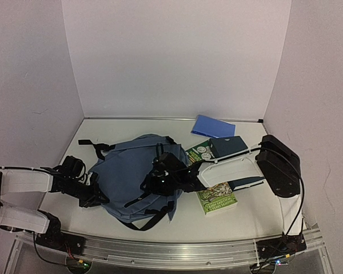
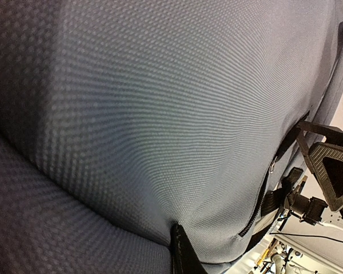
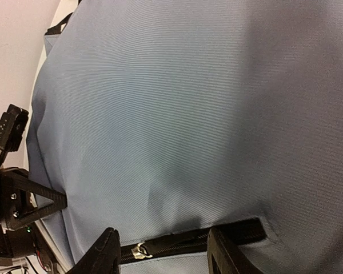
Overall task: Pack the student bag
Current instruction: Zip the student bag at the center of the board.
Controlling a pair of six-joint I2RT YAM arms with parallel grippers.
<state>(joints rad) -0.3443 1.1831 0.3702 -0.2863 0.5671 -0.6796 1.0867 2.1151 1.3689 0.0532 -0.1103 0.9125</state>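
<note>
Right fingers: spread, one on each side of the black zipper; the zipper pull lies between them, ungripped.
Left fingers: pressed together, seemingly pinching a fold of fabric at the bag's left edge.
Student bag: lying flat mid-bench, zipper closed where visible.
Step in hand: probably unzipping. Close squarely on the pull, then draw along the zipper line while the left side keeps the cloth taut.
Bench: pale; green book just beside the bag, blue notebook at the rear.
Room: plain white walls on three sides.
</note>
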